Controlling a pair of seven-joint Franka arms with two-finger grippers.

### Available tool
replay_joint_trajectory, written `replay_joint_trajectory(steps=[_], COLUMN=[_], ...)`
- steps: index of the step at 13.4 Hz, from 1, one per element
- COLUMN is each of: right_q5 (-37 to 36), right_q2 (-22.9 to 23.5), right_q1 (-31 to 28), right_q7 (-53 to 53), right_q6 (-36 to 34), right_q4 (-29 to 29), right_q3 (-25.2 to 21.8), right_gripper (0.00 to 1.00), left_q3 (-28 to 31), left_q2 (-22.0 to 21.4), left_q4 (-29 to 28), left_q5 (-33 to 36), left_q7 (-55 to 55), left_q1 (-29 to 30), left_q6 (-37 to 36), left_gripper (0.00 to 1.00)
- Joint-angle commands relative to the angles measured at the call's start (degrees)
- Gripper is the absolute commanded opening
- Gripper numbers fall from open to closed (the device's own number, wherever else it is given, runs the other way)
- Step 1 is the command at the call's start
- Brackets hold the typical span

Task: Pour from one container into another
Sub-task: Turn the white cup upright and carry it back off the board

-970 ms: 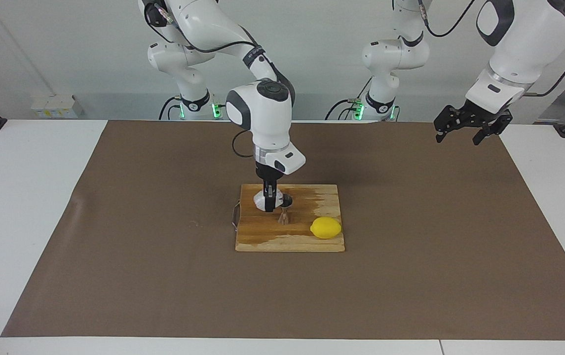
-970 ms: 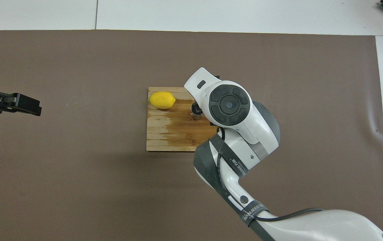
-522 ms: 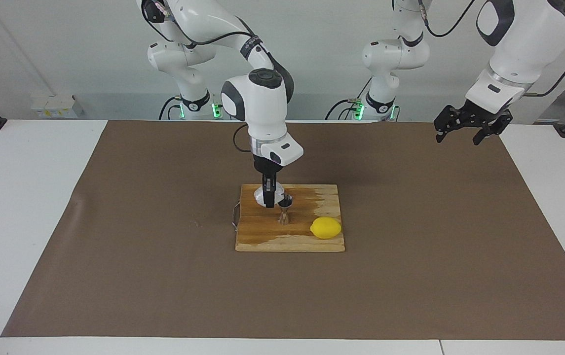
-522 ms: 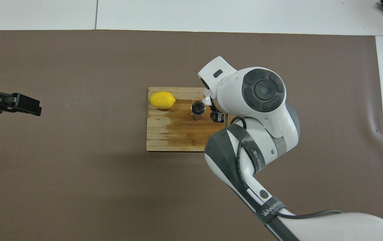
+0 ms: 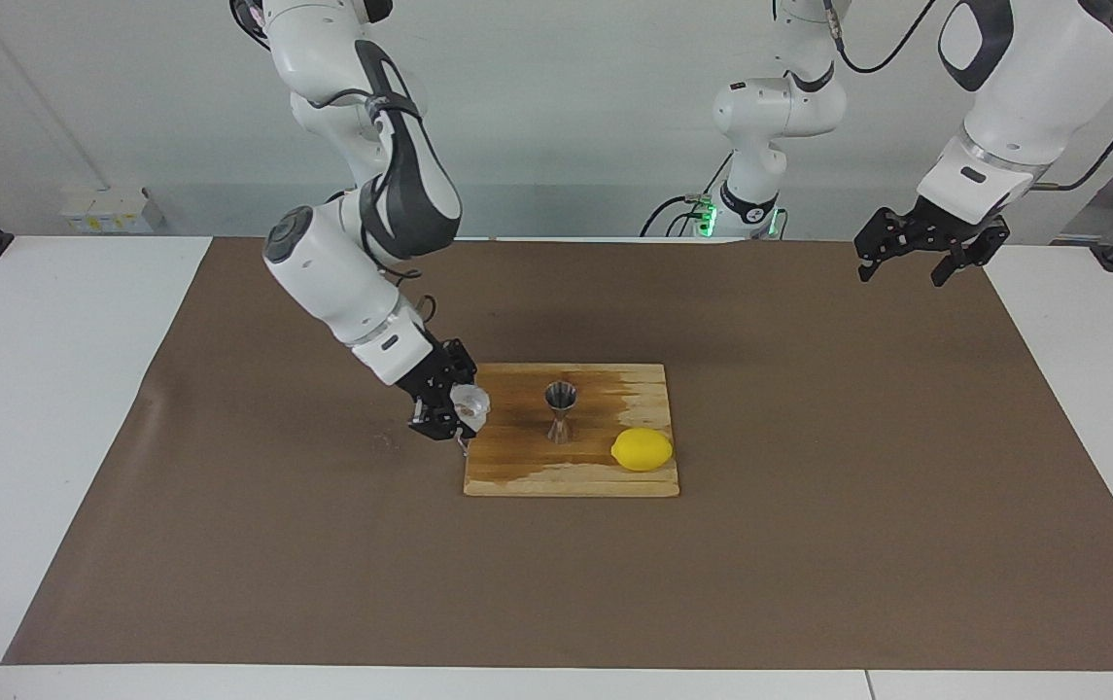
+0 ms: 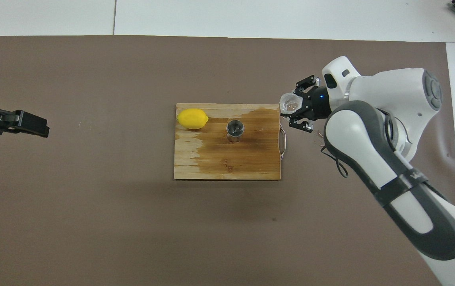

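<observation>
My right hand [image 5: 447, 408] is pinching the cup [image 5: 469, 402], tipped on its side, mouth facing the jigger. It's up in the air over the board's [image 5: 517, 467] edge at the right arm's end, by the wire handle [image 6: 283, 137]. In the overhead view that puts it at about 2 o'clock from the jigger [image 6: 235, 130], well apart from it.

Jigger stands upright mid-board, at 3 o'clock from the lemon [image 6: 192, 118] in the overhead view, near it but not touching. Can't tell whether anything is in the jigger or left in the cup.

Progress, my read: the cup is off to the side, not over the jigger, and the board shows a wide dark wet-looking patch around the jigger. So either the pour is finished or I'm out of position for it; I can't say which. Left to do: if pouring, bring the cup's lip over the jigger's mouth; if done, right the cup and set it down.

Room: lots of bare mat [image 5: 809, 564] around the board on every side. Set-down room on the board at 6 o'clock of the jigger in the overhead view. Watch the handle below my hand.

Left hand [image 5: 918, 255] is spread, empty, waiting up over the mat at the left arm's end.
</observation>
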Motion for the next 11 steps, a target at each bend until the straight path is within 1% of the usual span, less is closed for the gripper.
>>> replay_joint_trajectory(steps=[1, 2, 4, 7, 11], right_q5=[8.67, 10.44, 10.72, 13.26, 13.54], right_q2=[-2.25, -2.16, -1.03, 4.67, 8.20], right_q1=[-7.20, -9.66, -15.20, -22.94, -26.12], right_q7=[-10.81, -13.98, -20.30, -32.60, -40.97], right_q6=[-2.75, -5.30, -10.66, -16.91, -17.28], right_q4=[-5.32, -5.67, -5.76, -5.76, -5.76], right_q3=[0.95, 0.87, 0.95, 0.95, 0.95], right_gripper=[0.00, 0.01, 0.00, 0.01, 0.01], left_q3=[-0.14, -0.14, -0.14, -0.14, -0.14], left_q2=[-1.41, -1.41, -1.41, -1.41, -1.41], left_q4=[-1.48, -1.57, -1.48, -1.48, -1.57], left_q5=[-0.56, -0.48, -0.56, -0.48, -0.56], left_q7=[0.29, 0.29, 0.29, 0.29, 0.29], left_q1=[0.56, 0.56, 0.56, 0.56, 0.56], left_q6=[-0.21, -0.21, -0.21, -0.21, -0.21], left_gripper=[1.00, 1.00, 1.00, 1.00, 1.00])
